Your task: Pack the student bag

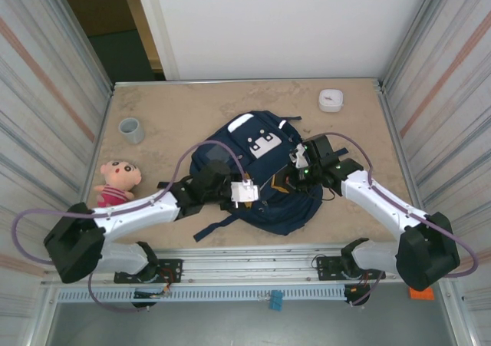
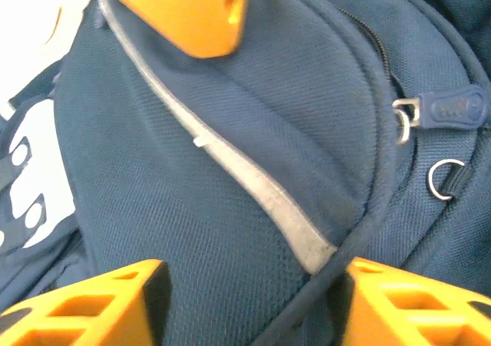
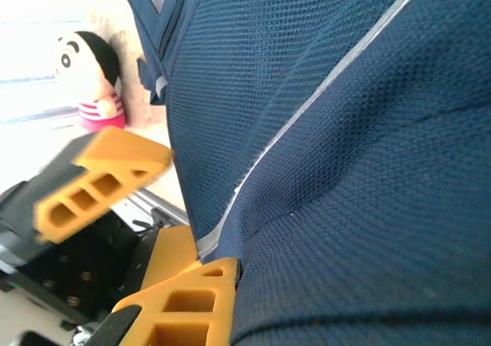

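Student bag (image 1: 280, 208): I see a large navy fabric backpack lying flat near the middle of the tabletop (image 1: 192, 108), front face up, its top toward the far edge. White-grey patches (image 1: 261, 143) mark that end, and a dark strap (image 1: 215, 227) trails at the near left. Close up, a thin pale stripe (image 2: 261, 189) curves across the rumpled front pocket, with a navy zip pull (image 2: 449, 108) beside it.

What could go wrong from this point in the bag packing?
1. The right gripper seems to pinch only a thin fold of the backpack beside its pale stripe; a pull could slip it free.
2. The left gripper is open over plain cloth, with the zipper pull off to one side, so closing may miss it.
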